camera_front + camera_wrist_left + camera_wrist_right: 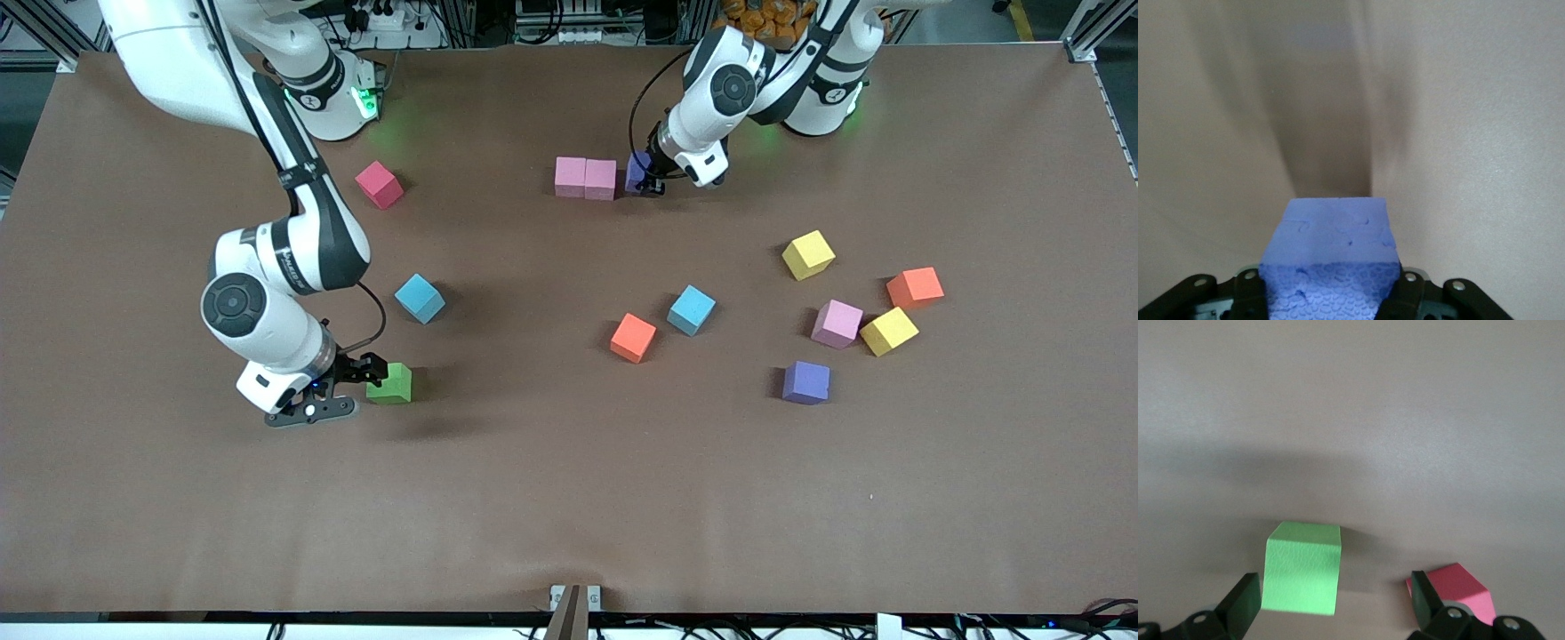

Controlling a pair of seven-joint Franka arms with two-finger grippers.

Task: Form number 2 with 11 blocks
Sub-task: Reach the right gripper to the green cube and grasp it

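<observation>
Two pink blocks (570,175) (600,179) stand side by side near the robots' bases. My left gripper (646,178) is shut on a purple block (1328,247), which it holds right beside that pair, toward the left arm's end. My right gripper (366,379) is open and well above a green block (391,382); the block (1301,568) lies below the fingers (1245,603), nearer one of them. Loose blocks: red (380,184), blue (420,298), blue (691,309), orange-red (633,337), orange-red (915,287), pink (837,323), purple (806,382).
Two yellow cubes (808,254) (888,331) lie among the loose blocks toward the left arm's end. The brown table (569,498) is bare along the edge nearest the front camera.
</observation>
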